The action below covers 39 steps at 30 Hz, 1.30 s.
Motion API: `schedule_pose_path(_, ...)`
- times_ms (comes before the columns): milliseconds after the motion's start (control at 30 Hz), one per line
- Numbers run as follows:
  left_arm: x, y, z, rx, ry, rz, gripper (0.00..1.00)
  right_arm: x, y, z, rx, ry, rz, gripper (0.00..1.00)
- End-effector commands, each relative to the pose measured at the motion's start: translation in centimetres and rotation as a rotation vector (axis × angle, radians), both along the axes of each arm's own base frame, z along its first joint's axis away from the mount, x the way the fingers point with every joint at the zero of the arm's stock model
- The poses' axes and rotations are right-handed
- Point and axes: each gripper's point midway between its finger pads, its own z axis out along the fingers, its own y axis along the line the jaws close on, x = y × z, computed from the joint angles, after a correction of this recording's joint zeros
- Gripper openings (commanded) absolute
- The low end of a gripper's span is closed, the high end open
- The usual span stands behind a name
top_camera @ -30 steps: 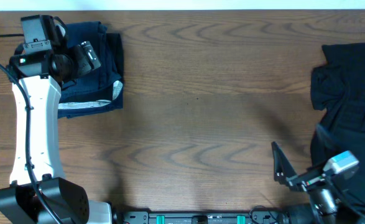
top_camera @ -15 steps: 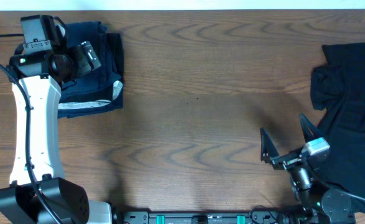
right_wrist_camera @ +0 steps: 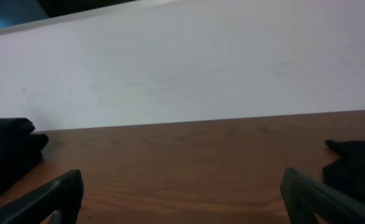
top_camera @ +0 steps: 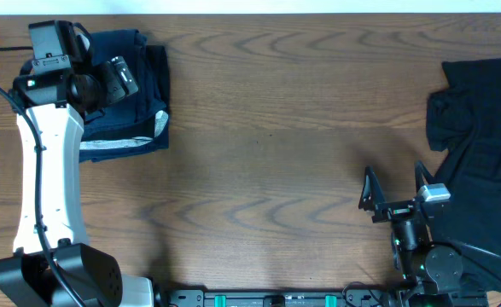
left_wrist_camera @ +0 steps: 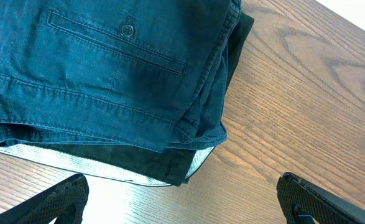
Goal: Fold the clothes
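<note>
Folded navy-blue shorts (left_wrist_camera: pixel 107 74) top a stack at the table's far left (top_camera: pixel 143 60). Under them lies a black garment with a silvery-white edge (left_wrist_camera: pixel 138 165). My left gripper (left_wrist_camera: pixel 182 186) hangs over the stack's near corner, open, with nothing between its fingers; the arm's wrist (top_camera: pixel 105 81) covers part of the stack from above. A loose heap of black clothes (top_camera: pixel 480 128) lies at the right edge. My right gripper (top_camera: pixel 394 183) stands open just left of that heap, near the front edge, touching nothing. In the right wrist view the right gripper (right_wrist_camera: pixel 182 180) faces the far wall.
The wooden table (top_camera: pixel 276 128) stretches between stack and heap. A white wall (right_wrist_camera: pixel 188 62) bounds its far side. The left arm's white link (top_camera: pixel 45 179) runs along the left edge. Dark cloth (right_wrist_camera: pixel 356 165) shows at the right of the right wrist view.
My right gripper has swung left and turned, and now points roughly level beside the black heap. The left arm and the folded stack have not moved.
</note>
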Motion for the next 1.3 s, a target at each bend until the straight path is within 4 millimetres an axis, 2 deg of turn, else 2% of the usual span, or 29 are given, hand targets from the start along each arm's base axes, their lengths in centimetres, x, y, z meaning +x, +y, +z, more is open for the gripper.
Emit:
schedule_pose_path(0, 0.1, 0.3, 0.1, 0.009, -0.001, 0.006, 0.98, 0.0, -0.6, -0.4, 0.020, 0.015, -0.036, 0.99)
schedule_pose_path(300, 0.1, 0.3, 0.1, 0.008, -0.001, 0.006, 0.98, 0.1, -1.7, -3.8, -0.002, 0.153, -0.102, 0.99)
schedule_pose_path(1267, 0.1, 0.3, 0.1, 0.008, 0.000, 0.006, 0.98, 0.2, -2.1, -3.8, -0.024, 0.150, -0.118, 0.99)
